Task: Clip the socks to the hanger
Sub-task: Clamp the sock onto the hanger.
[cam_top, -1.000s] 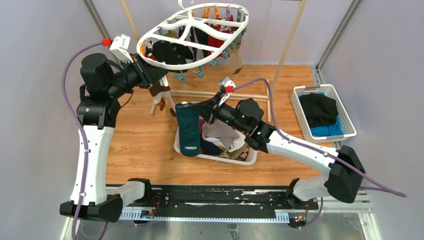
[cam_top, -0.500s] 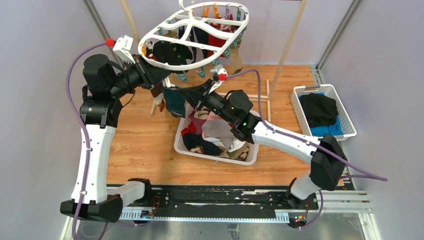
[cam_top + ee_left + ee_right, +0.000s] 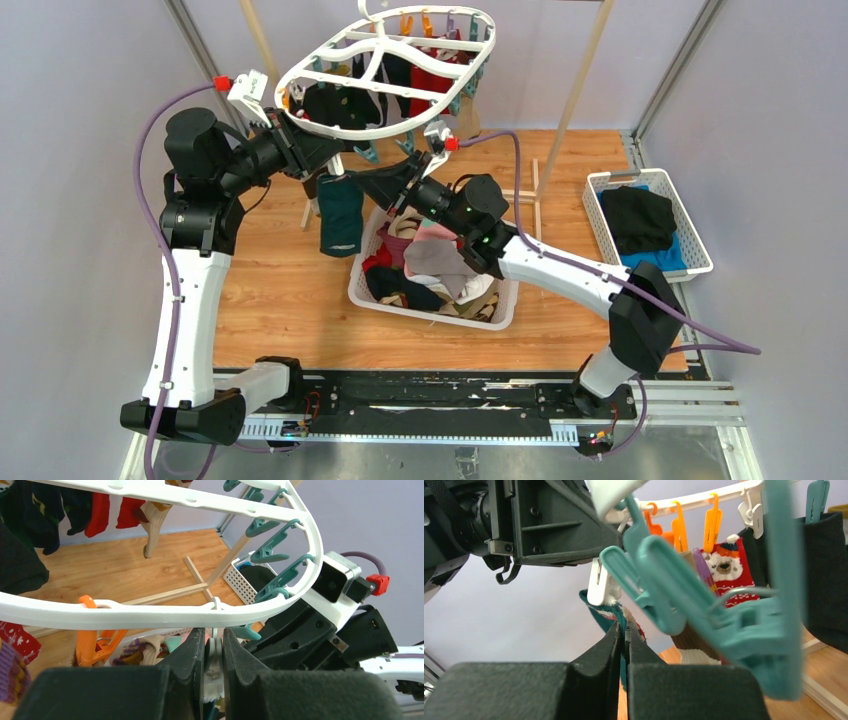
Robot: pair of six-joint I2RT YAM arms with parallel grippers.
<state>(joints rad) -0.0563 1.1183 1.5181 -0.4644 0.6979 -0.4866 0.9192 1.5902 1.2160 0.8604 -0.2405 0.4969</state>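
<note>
Left end effector (image 3: pixel 213 645) clamps one white clothespin (image 3: pixel 214 672) under the hanger (image 3: pixel 150 615) rim. Right end effector (image 3: pixel 624 630), fingers together, pinches one teal sock (image 3: pixel 340 215) by its cuff just beside that clothespin. Two white baskets (image 3: pixel 500 310) sit on the bench (image 3: pixel 270 290).

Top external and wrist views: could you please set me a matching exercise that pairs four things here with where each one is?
Things:
1. dark teal fabric sock
2. small white plastic clothespin
3. black and blue folded clothes
4. red fabric sock with a bear face

Places:
A. in the small white slotted basket at the right
B. hanging from the large white oval plastic hanger
C. held in the right pincer
D. squeezed in the left pincer

Pairs: 1-C; 2-D; 3-A; 4-B.
</note>
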